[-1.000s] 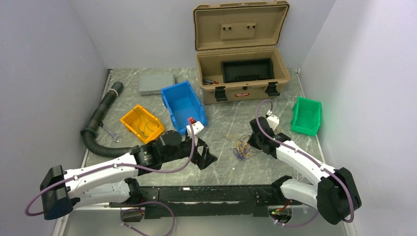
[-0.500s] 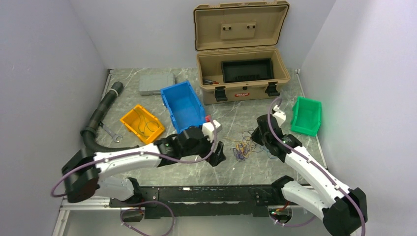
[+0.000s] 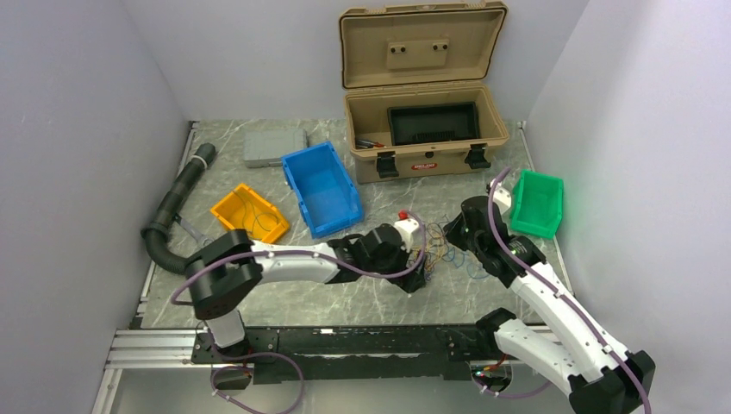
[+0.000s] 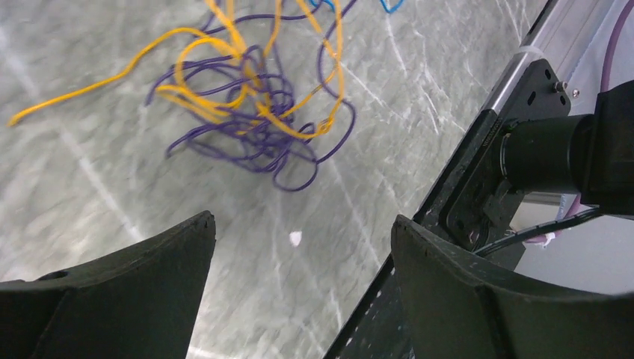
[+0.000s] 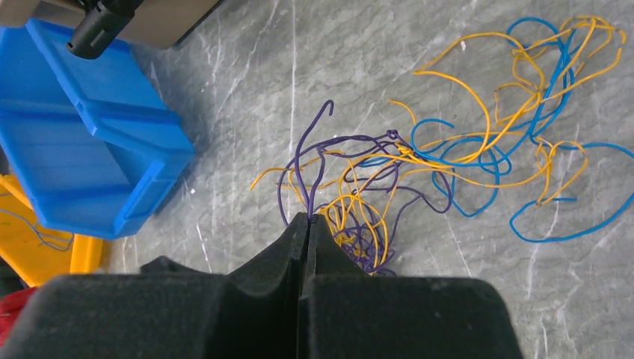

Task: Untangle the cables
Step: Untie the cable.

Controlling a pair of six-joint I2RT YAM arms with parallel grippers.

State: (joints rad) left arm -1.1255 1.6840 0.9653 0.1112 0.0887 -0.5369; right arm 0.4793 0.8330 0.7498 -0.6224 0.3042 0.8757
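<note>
Your right hand [image 5: 308,218] pinches shut on the thin purple, yellow and blue wire tangle [image 5: 351,213]; your left hand [image 4: 303,224] gapes wide beside it, near the black metal rail [image 4: 478,179] edging the marble desk [image 4: 90,194].

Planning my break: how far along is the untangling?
Early. Done: little; the thin blue, purple and yellow wires lie knotted in one loose tangle. In hand: the right hand pinches a purple strand, the left hand hovers open nearby. Left: pulling every colour apart.
</note>
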